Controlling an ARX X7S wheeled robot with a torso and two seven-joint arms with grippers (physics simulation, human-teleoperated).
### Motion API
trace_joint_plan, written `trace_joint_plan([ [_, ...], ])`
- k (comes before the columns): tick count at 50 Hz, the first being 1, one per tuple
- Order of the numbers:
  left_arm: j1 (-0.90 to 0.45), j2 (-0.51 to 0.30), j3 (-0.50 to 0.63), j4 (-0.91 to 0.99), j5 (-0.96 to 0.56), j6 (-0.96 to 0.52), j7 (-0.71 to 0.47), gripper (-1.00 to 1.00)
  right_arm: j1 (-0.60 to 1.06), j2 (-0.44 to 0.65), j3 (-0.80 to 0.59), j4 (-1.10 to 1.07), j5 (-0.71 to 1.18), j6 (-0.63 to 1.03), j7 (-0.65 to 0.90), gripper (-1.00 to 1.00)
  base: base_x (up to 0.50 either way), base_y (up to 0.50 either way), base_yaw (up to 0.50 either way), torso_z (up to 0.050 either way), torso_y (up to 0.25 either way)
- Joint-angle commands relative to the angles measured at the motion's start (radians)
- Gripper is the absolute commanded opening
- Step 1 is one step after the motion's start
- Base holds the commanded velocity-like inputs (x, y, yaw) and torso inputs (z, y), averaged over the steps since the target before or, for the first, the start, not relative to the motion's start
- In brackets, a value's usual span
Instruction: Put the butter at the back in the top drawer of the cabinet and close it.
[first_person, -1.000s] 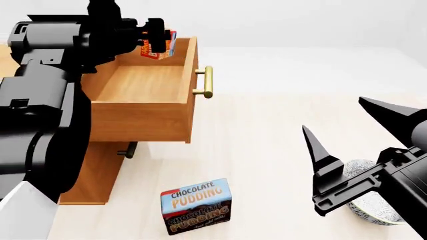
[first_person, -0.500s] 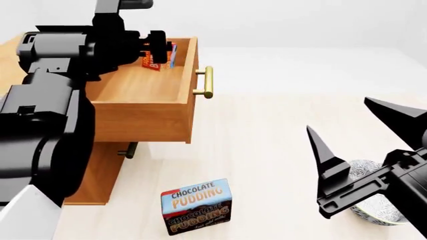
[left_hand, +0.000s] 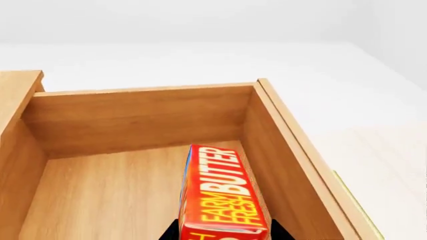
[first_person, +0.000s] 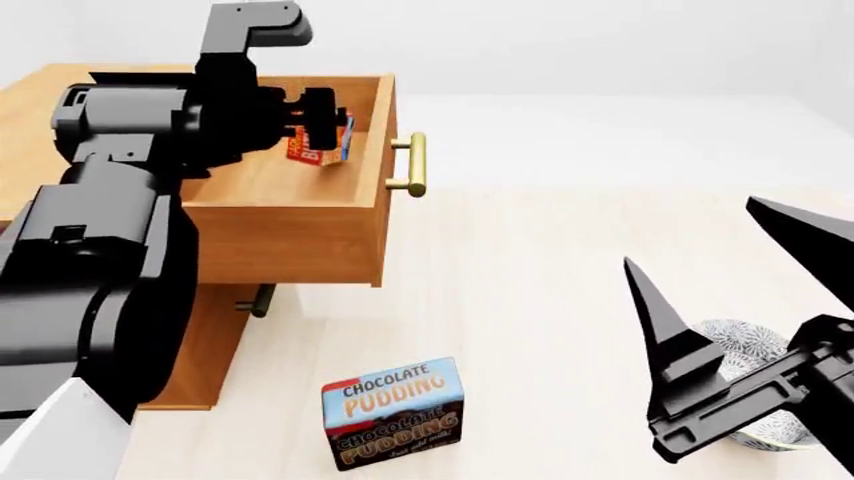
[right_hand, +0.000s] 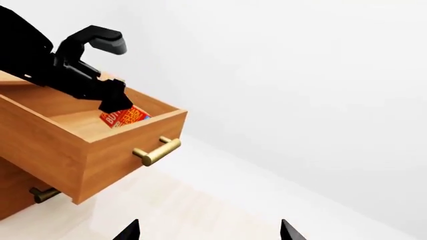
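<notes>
Currently, by view:

Left wrist view: the small orange-red box lettered "FARM FRESH BUTTER" (left_hand: 223, 197) sits between the dark tips of the left gripper (left_hand: 223, 231), clamped at its near end. It hangs low inside the plain wooden interior of the top drawer (left_hand: 133, 120), close beside one side wall. Contact with the drawer floor cannot be confirmed.

Head view: the left gripper (first_person: 318, 128) has descended into the open top drawer (first_person: 294, 230) over the last second; the butter (first_person: 324, 143), previously level with the drawer rim, is now below it. The light brown wooden cabinet (first_person: 200, 340) has not shifted. The brown, blue and red "CHOCOLATE PUDDING" box (first_person: 394, 412) lies on the pale floor, well apart from the drawer. The right gripper (first_person: 747, 310) has its black fingers spread apart, holding nothing, above a grey patterned bowl (first_person: 741, 350).

Right wrist view: the butter (right_hand: 123, 118) is inside the drawer behind the front panel with the horizontal brass bar handle (right_hand: 157, 151).

Task status (judgement): placement is nearly complete. Remaining steps: release the butter, withdraw the left arm, push the drawer shut.
</notes>
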Motion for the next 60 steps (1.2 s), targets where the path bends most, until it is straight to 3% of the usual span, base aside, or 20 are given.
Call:
trace_joint_plan([
  [1, -0.013, 0.004, -0.007, 0.000, -0.027, -0.045, -0.022, -1.00, 0.115, -0.150, 0.132, -0.010, 0.151, 0.245, 0.032, 1.00, 0.00, 0.00, 0.00, 0.000, 0.000],
  [17, -0.019, 0.012, 0.052, 0.000, -0.027, -0.144, -0.019, -1.00, 0.163, -0.213, 0.186, -0.003, 0.223, 0.347, 0.062, 1.00, 0.00, 0.00, 0.00, 0.000, 0.000],
  [40, -0.020, 0.033, 0.197, 0.000, -0.028, -0.261, 0.095, -1.00, 0.211, -0.241, 0.176, 0.006, 0.258, 0.394, 0.088, 1.00, 0.00, 0.00, 0.00, 0.000, 0.000],
  [60, -0.025, 0.032, 0.198, 0.000, -0.035, -0.265, 0.103, -1.00, 0.226, -0.262, 0.181, 0.011, 0.273, 0.421, 0.095, 1.00, 0.00, 0.00, 0.00, 0.000, 0.000],
])
